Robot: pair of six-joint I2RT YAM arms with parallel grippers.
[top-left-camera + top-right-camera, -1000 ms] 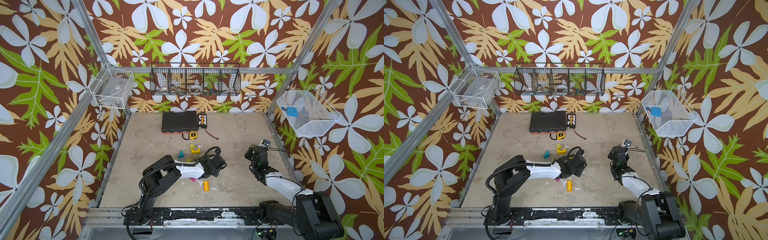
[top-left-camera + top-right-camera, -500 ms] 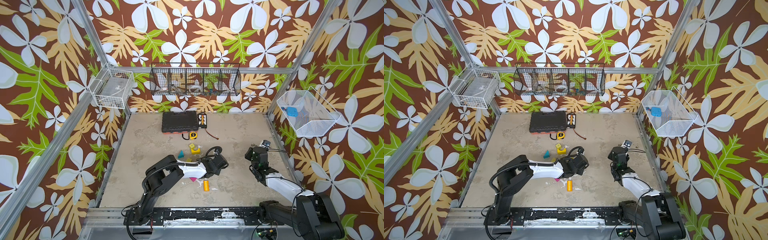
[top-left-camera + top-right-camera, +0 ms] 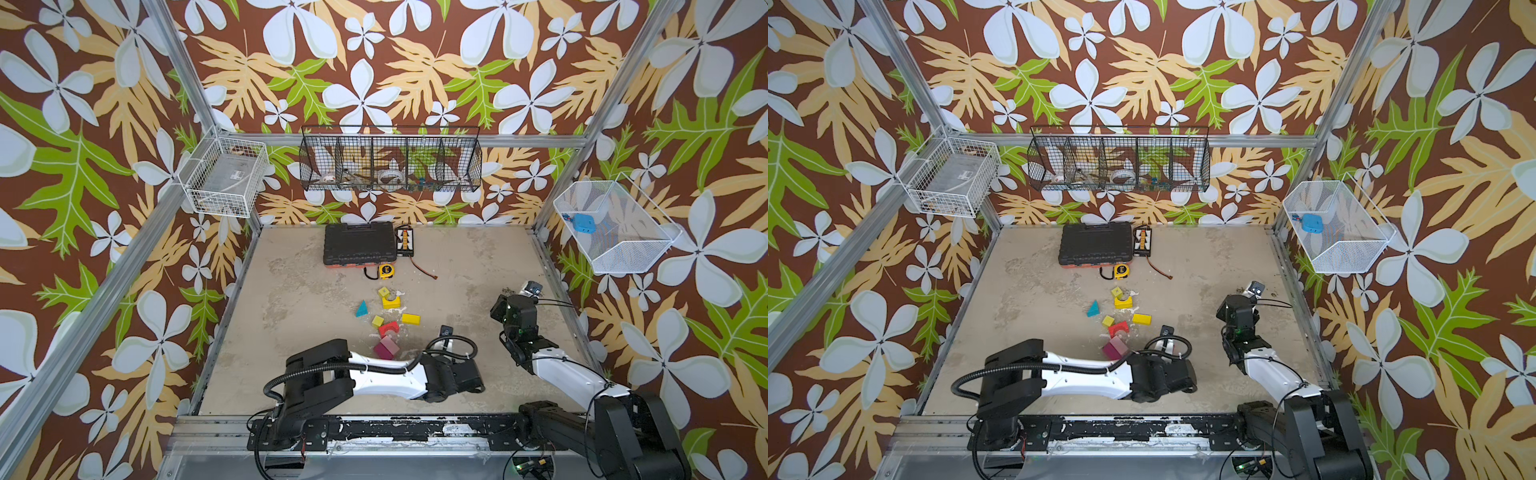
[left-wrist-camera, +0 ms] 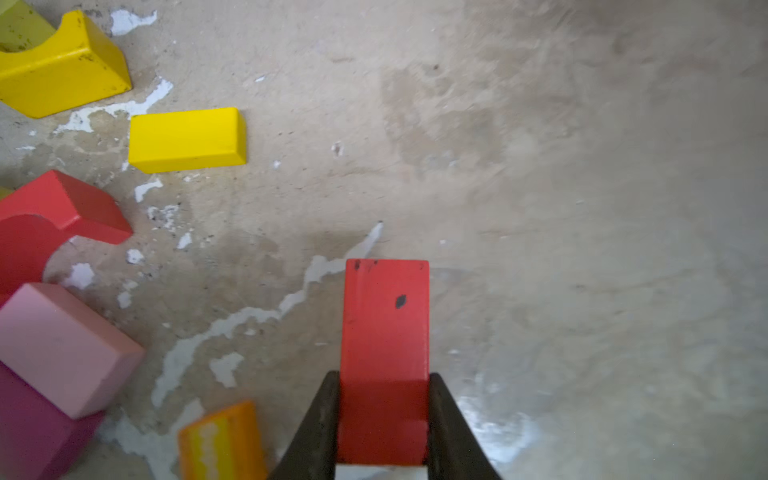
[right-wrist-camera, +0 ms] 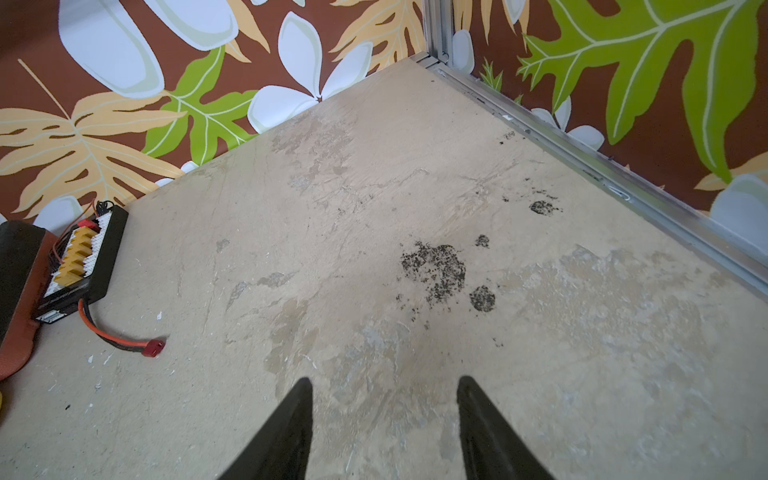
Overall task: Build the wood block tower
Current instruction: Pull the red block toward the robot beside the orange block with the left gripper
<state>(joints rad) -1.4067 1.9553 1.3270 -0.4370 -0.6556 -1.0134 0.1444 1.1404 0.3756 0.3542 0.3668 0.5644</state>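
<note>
In the left wrist view my left gripper [image 4: 384, 380] is shut on a red brick [image 4: 384, 324] that sticks out over the floor. Beside it lie an orange cylinder [image 4: 220, 444], a pink block [image 4: 62, 345] leaning on a magenta block [image 4: 29, 432], a red arch [image 4: 54, 212], a yellow brick [image 4: 187, 139] and a yellow arch [image 4: 62, 70]. In both top views the wood blocks lie loose, with a teal wedge [image 3: 362, 309] farthest left. No tower is in view. My right gripper [image 5: 384, 386] is open over bare floor, far right of the blocks [image 3: 505, 309].
A black case [image 3: 359, 243], a connector board [image 3: 405, 241] with a red lead and a yellow tape measure [image 3: 386, 271] lie at the back. Wire baskets hang on the walls. The left arm [image 3: 386, 374] stretches along the front edge. A metal rail [image 5: 623, 187] borders the right side.
The left wrist has drawn back toward the front edge and to the right, and now covers the orange cylinder in the top views. The right arm has stayed put.
</note>
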